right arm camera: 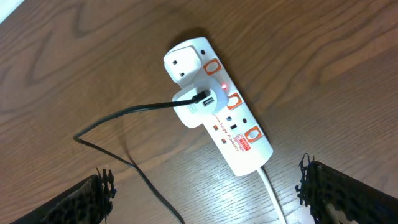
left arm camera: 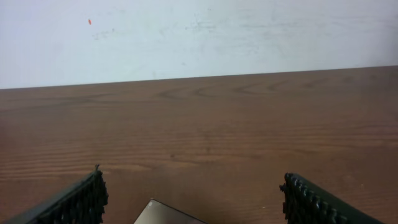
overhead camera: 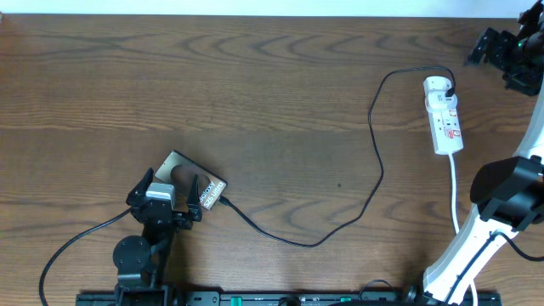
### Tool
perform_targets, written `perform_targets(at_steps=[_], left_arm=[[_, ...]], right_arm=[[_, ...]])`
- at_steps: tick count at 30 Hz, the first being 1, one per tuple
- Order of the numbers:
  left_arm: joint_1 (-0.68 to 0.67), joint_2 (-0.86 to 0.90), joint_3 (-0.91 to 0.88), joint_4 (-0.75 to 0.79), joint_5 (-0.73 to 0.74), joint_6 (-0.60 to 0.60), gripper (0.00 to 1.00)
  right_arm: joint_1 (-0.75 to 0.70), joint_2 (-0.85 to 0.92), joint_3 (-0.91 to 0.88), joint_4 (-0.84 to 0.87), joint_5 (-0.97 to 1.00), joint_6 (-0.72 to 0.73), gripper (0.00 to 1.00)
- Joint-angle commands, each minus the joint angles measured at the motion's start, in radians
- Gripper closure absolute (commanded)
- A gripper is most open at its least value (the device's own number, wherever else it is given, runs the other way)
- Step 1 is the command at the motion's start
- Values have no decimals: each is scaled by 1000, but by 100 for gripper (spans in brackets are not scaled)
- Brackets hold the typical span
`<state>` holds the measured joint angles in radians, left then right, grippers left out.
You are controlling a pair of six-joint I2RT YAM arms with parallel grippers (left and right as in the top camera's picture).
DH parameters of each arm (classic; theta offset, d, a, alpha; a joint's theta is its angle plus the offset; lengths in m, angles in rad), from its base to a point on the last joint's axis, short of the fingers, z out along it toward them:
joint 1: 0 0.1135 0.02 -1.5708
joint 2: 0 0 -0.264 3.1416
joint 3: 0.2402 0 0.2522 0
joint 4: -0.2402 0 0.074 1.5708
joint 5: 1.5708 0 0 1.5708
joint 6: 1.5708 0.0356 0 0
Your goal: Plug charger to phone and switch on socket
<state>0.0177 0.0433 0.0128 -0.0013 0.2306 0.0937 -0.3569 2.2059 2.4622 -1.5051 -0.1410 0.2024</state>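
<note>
Left gripper point(overhead camera: 172, 192) spread wide over the phone point(overhead camera: 180, 167); right gripper point(right arm camera: 205, 180) spread wide above the socket point(overhead camera: 444, 119).

Near edge, left side: my left fingers point(left arm camera: 71, 204) straddle the phone without touching it. It lies flat and skewed on the table point(overhead camera: 255, 93), and only one corner shows in the left wrist view. The charger point(overhead camera: 374, 136) meets the phone's lettered end; can't tell if the plug is seated. From there it loops right, climbs and curves over to the socket's far end. There it goes into a white adapter point(right arm camera: 196, 106) sitting in the socket, with a small red light point(right arm camera: 222, 86) glowing beside it. The white cord point(overhead camera: 455, 195) leaves the socket's near end. At the far right corner, my right fingers point(right arm camera: 74, 202) hang apart above the socket, touching nothing.
</note>
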Motion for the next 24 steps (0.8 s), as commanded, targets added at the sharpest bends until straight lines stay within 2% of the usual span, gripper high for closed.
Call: perform_targets(at_steps=[1,13,17,20,24], left_arm=[[5,-6,-8,-50,16,-1,13],[5,-6,-8,-50,16,-1,13],[5,-6,-8,-50,16,0,13],[5,-6,-8,-50,16,-1,13],[5,-6,-8,-50,16,0,13]], right_arm=[[2,-8,5,-2,1,14,1],[2,-8,5,-2,1,13,1],[3,-26,-21,53,27,14,1],[13,-98,-142,165,27,13,1],[61,-306,-486,484,35,-11,1]])
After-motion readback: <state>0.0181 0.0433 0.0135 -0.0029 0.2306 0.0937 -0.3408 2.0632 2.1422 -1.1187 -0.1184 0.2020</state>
